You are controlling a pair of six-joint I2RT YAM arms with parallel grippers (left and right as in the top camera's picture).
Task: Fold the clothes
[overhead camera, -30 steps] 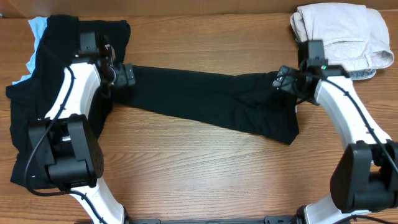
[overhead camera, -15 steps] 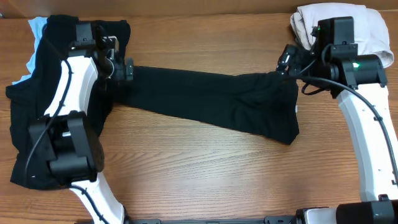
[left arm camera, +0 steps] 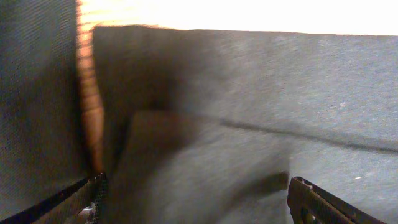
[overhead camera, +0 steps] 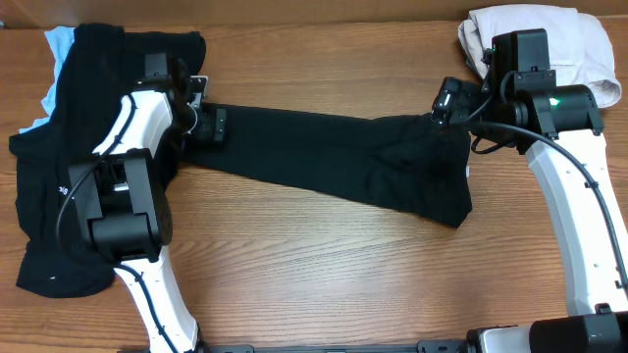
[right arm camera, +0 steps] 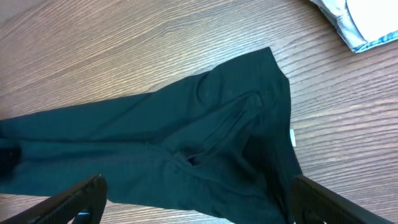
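Observation:
A long black garment [overhead camera: 334,157] lies stretched across the table from left to right. It also shows in the right wrist view [right arm camera: 186,137], with a small white tag [right arm camera: 293,138] at its right edge. My left gripper [overhead camera: 214,127] is open, low over the garment's left end; black fabric [left arm camera: 280,93] fills the left wrist view between and beyond the fingers [left arm camera: 199,199]. My right gripper [overhead camera: 446,101] is open and empty, raised above the garment's right end [right arm camera: 202,199]. More black clothes [overhead camera: 49,226] lie heaped at the left edge.
A light blue cloth [overhead camera: 57,44] peeks from under the black heap at the back left. A pile of folded beige clothes [overhead camera: 549,49] sits at the back right corner, and its edge shows in the right wrist view [right arm camera: 367,18]. Bare wooden tabletop [overhead camera: 324,265] lies in front.
My right gripper has lifted up and back from the garment's right end. My left gripper has shifted slightly right and down along the left end. The garment has stayed in place.

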